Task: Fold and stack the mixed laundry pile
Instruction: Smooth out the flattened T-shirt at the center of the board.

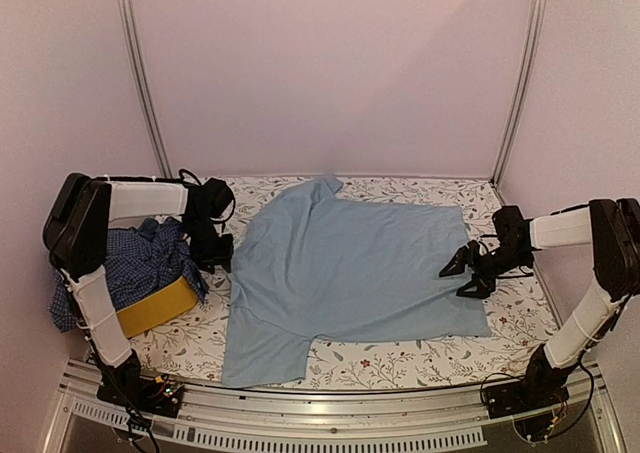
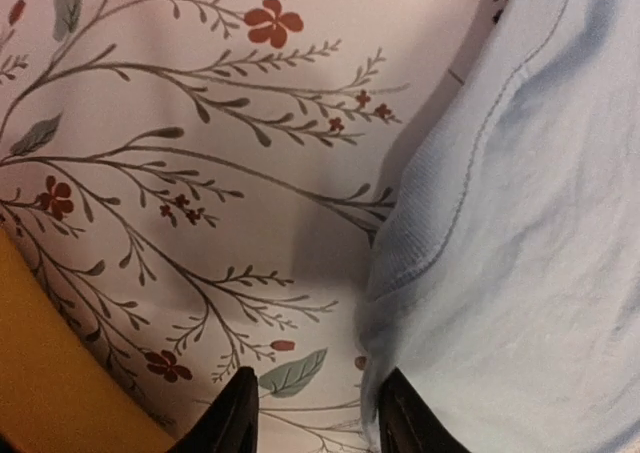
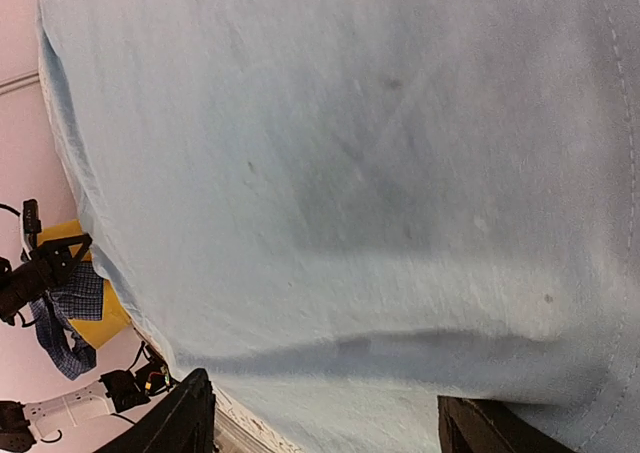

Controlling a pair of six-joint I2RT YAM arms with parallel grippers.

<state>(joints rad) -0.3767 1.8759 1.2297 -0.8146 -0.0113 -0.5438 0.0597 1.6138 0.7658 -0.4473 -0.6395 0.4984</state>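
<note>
The left end effector (image 2: pixel 318 421), jaws parted with only the floral counter cover (image 2: pixel 200 173) between them, sits just beside the ribbed, stitched edge of the light blue T-shirt (image 1: pixel 350 263), which lies to its right; the right end effector (image 1: pixel 466 271), jaws spread wide and empty, is over the opposite hem end. The soft knit shirt lies flat mid-counter, long axis running arm to arm. A navy-checked shirt (image 1: pixel 140 258) is heaped on the yellow basket (image 1: pixel 160 311) at left.
</note>
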